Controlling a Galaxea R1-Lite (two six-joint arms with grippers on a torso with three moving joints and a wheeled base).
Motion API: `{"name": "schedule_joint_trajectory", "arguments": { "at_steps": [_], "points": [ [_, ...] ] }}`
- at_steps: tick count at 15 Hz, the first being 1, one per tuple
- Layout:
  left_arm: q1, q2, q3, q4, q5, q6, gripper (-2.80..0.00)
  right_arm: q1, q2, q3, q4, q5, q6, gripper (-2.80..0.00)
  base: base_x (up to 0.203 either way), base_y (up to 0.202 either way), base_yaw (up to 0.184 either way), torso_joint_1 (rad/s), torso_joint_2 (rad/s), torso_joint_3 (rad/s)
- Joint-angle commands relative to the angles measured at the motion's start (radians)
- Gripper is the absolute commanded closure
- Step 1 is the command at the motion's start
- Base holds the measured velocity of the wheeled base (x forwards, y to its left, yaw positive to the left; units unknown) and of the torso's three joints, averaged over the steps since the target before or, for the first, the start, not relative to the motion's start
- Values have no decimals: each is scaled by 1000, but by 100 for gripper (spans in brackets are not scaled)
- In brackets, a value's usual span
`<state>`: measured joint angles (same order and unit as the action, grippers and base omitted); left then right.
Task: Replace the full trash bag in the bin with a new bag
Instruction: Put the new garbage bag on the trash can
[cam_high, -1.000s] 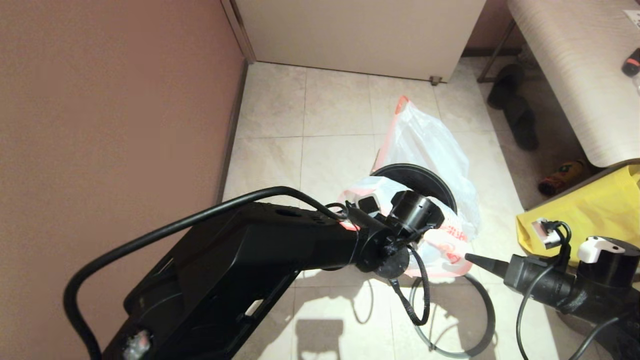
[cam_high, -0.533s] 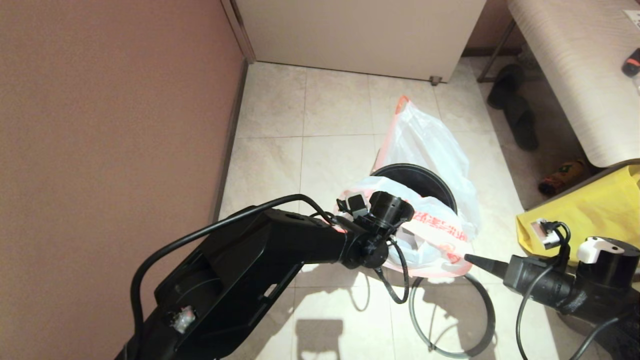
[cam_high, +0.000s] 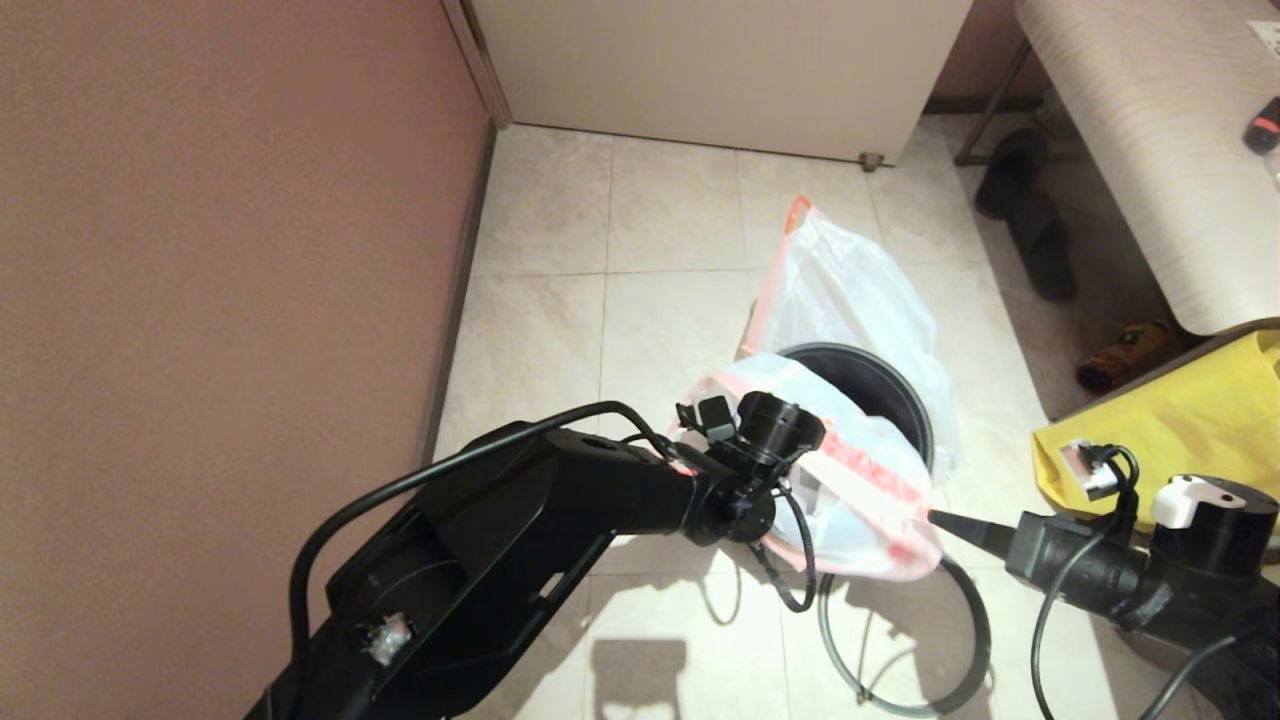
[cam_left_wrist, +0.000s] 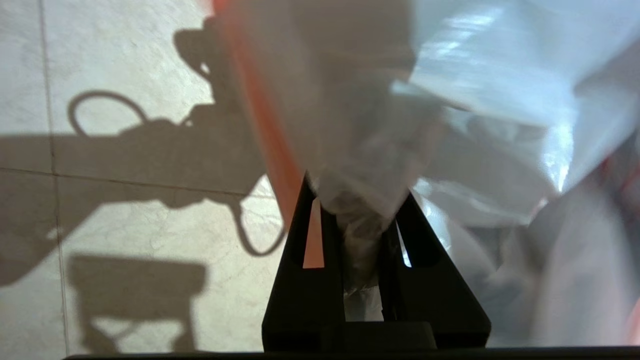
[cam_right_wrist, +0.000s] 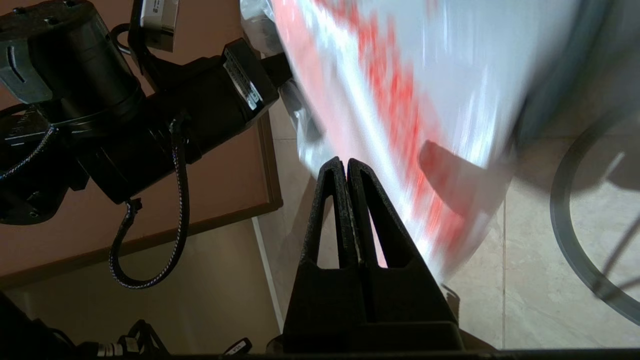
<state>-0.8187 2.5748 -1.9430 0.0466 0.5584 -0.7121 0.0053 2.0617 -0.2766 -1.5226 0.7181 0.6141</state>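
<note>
Your new bag (cam_high: 850, 490) drapes over the near rim of the bin (cam_high: 880, 385), its printed side hanging toward the grey hoop (cam_high: 965, 640) lying on the floor tiles (cam_high: 540, 330). The full trash bag (cam_high: 850, 290) stands just behind the bin, touching it. You have open tile to the left up to the wall (cam_high: 220, 250); the yellow fabric bag (cam_high: 1180, 420) crowds the right. Since half a second ago the bin has slid toward the right and the new bag has stretched further across it. Your left gripper (cam_left_wrist: 357, 200) pinches a gathered fold of the new bag between its fingers (cam_left_wrist: 300, 235). Your right gripper (cam_right_wrist: 346, 162), pressed together, pinches the bag's lower edge.
</note>
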Motion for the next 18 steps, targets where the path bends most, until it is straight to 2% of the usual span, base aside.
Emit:
{"name": "schedule_joint_trajectory", "arguments": {
  "at_steps": [1, 4, 6, 9, 13, 18],
  "points": [
    [-9, -9, 2, 4, 7, -6, 0, 2, 4, -1, -31, 4, 3, 0, 0, 0, 0, 0, 0, 0],
    [-22, -19, 2, 4, 20, -11, 0, 25, 4, 4, -31, -10, 1, 0, 0, 0, 0, 0, 0, 0],
    [-25, -31, 10, 3, 39, -13, 0, 88, 2, 8, -31, -102, -5, 0, 0, 0, 0, 0, 0, 0],
    [-14, -61, 15, 4, 96, -18, 0, 168, 0, 42, -31, -182, -91, 0, 0, 0, 0, 0, 0, 0],
    [15, -64, 15, -2, 91, -20, 0, 265, 11, 70, -27, -384, -244, 0, 0, 0, 0, 0, 0, 0],
    [6, -96, 26, 4, 95, -39, 0, 334, -64, 112, 9, -410, -298, 0, 0, 0, 0, 0, 0, 0]
  ]
}}
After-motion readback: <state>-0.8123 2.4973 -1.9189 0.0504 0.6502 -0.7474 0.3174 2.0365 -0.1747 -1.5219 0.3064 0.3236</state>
